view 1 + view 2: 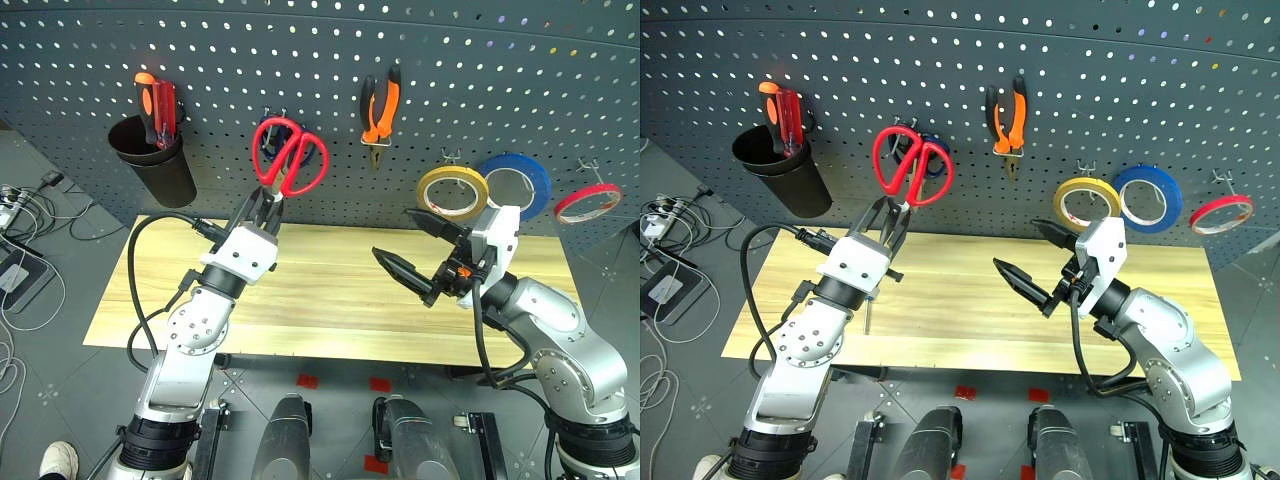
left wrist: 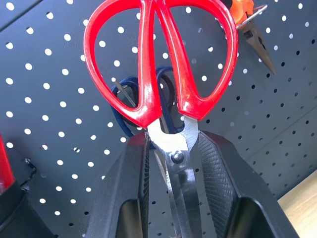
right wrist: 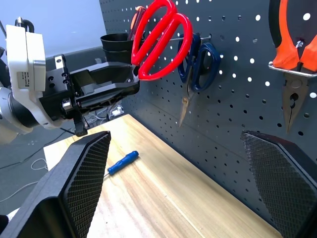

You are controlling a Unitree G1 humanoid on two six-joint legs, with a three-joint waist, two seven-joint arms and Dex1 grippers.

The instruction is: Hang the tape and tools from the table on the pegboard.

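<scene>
My right gripper (image 1: 410, 243) hung above the worktop's right half, its two black fingers spread wide with nothing between them. My left gripper (image 1: 262, 212) was raised over the worktop's left half, near the back edge, its fingers pinched on the blades of the red-handled scissors (image 1: 290, 158), just below the pivot, with the red loops pointing up in front of the pegboard (image 1: 480, 70). On the pale wood worktop (image 1: 320, 290) the small blue-handled screwdriver (image 3: 122, 162) lay flat towards the left part, apart from both grippers.

Just behind the red loops, the blue-handled scissors (image 3: 199, 62) hung on a hook of the pegboard, blades down. To their right the orange-and-black-handled pliers (image 1: 380, 105) hung on the board, jaws down. Farther right, on hooks above the worktop's back right corner, hung the tan-yellow roll of tape (image 1: 452, 191), then the larger blue roll (image 1: 514, 182), then the thin red ring (image 1: 588, 203). On the board's left part, a black cup (image 1: 155, 158) held red and orange screwdrivers (image 1: 155, 105).
</scene>
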